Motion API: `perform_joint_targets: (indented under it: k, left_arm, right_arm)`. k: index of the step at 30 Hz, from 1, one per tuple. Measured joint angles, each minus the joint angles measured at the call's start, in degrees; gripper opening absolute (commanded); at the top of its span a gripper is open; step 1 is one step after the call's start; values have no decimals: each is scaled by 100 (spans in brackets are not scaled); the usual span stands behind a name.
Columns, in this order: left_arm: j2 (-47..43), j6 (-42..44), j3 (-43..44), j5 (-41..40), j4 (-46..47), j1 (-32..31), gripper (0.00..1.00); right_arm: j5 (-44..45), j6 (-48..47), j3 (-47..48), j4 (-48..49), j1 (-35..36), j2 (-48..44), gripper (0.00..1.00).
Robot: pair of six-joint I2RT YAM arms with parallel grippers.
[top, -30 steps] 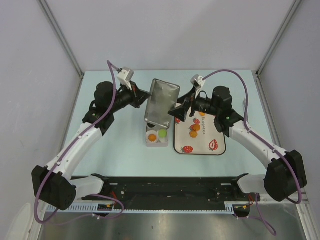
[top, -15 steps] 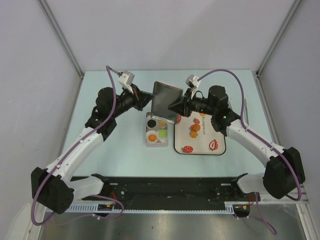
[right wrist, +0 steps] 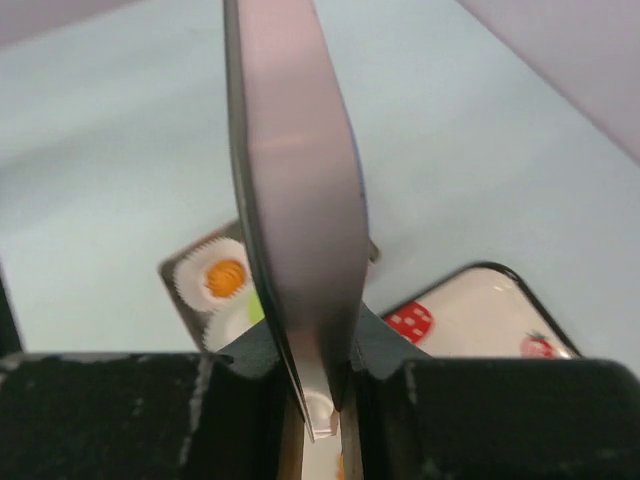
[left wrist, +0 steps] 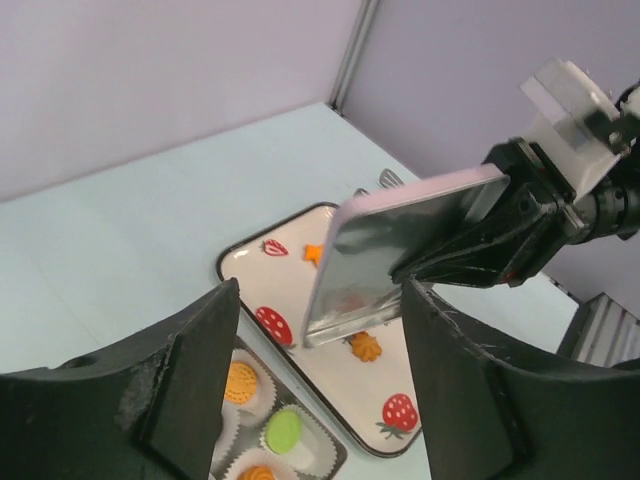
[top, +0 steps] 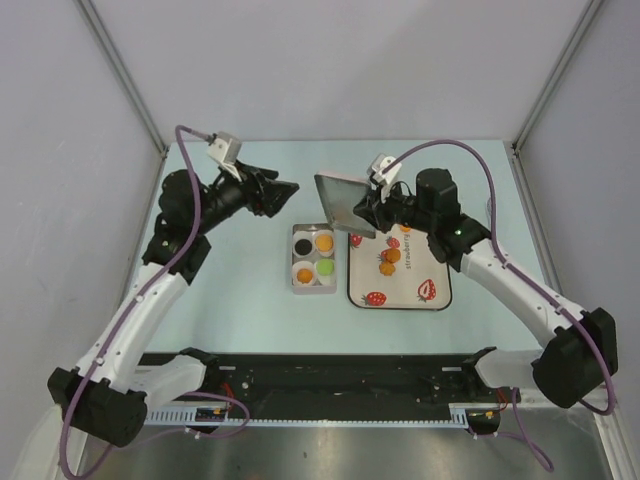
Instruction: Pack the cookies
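Top view: four cookies (top: 324,242), one black, two orange, one green, lay in one open tin (top: 313,293) beside one tray (top: 405,275).

Left wrist view: left gripper (left wrist: 320,295) stood wide open, both fingers empty.

Right wrist view: right gripper (right wrist: 320,370) was clamped on one lid (right wrist: 295,200), edge-on above the tin.

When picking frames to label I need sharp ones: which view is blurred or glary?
Right wrist: the lid, very close, is soft, and the orange cookie behind it too. Left wrist: sharp, but the lid's face is glossy with faint reflections. Top: even light, no glare.
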Motion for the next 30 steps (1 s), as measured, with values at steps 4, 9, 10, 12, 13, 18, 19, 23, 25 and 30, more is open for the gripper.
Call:
perform_joint_targets:
  k: [4,9,10,12,13,18,19,23,25,30]
  left_arm:
    - [-2,304,651,409,-564,426,73]
    - [107,909,1346,1040,-1434,1003,74]
    - [177,1130,1513,1167,-1751,1115,74]
    - [271,1473,1652,1436,-2166,1333,74]
    - [289,1556,1652,1574,-2361,1475,74]
    - [494,1541,1652,2243,-2887,1875,74]
    - [549,1471,1655,2376,-2918,1875,74]
    - [758,1224,1655,2798,-3060,1878,74]
    - [798,1073,1655,2953,-3073,1886,74]
    - [817,531,1657,3370,-3005,1891,73]
  right_arm:
    - [693,-1025,168,-660,13,-293,0]
    - [1829,-2643,345,-1287,-24,-841,0]
    - [1965,-2962,352,-1397,-70,-960,0]
    - [2214,-3528,361,-1558,-175,-1189,0]
    - [2291,-3733,378,-1617,-221,-1257,0]
    - [2719,-4806,535,-1722,-269,-1368,0]
    - [2826,-4979,540,-1722,-184,-1368,0]
    - [3283,-5525,540,-1672,404,-1340,0]
    - [3536,-5761,540,-1550,761,-1300,0]
    - [4107,-6310,448,-970,1576,-1263,0]
